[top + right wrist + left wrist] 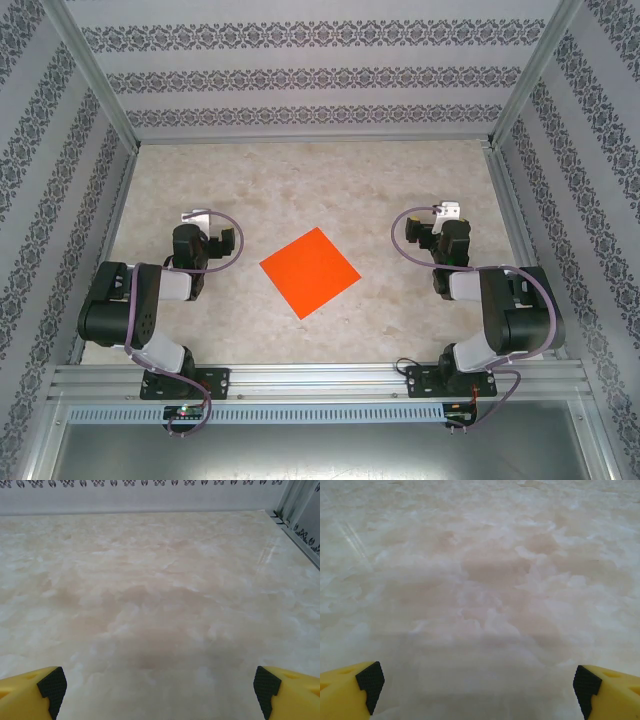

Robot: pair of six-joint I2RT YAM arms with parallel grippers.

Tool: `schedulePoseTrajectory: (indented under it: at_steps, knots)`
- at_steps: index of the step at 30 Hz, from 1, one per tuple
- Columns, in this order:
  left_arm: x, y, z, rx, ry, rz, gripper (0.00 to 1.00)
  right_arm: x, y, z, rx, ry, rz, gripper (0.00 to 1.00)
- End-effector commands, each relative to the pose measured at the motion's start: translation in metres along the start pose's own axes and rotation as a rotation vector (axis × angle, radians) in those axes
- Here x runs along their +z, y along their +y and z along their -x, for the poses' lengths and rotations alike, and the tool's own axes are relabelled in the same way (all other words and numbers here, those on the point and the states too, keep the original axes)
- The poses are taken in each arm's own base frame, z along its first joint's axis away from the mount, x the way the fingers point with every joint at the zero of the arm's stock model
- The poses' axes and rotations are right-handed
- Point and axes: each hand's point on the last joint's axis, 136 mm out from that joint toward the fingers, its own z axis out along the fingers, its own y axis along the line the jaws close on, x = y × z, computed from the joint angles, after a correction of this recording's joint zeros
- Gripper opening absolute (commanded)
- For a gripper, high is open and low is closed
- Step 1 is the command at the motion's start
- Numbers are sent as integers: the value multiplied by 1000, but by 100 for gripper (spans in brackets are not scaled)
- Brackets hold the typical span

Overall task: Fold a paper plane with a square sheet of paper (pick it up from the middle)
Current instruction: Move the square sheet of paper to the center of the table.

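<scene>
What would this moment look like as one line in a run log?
stage: folding not started | paper: flat, unfolded, untouched | left hand: open, empty | right hand: open, empty

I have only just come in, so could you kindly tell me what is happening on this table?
Nothing is being handled yet. A square sheet of paper lies flat and unfolded on the table, turned like a diamond, between the two arms. The left arm and the right arm sit tucked in on either side of it. Neither touches it, and both have their jaws wide open over bare tabletop. No fold of the plane has been made.
</scene>
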Motion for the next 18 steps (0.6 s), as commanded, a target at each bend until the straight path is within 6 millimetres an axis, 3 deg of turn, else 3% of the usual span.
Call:
schedulePoseTrajectory:
  at_steps: [1, 18]
  knots:
    - [0, 1, 20, 13, -66, -7, 100, 0, 3, 15, -10, -48, 18, 98]
    - [0, 1, 21, 12, -67, -11, 100, -1, 3, 15, -5, -52, 25, 98]
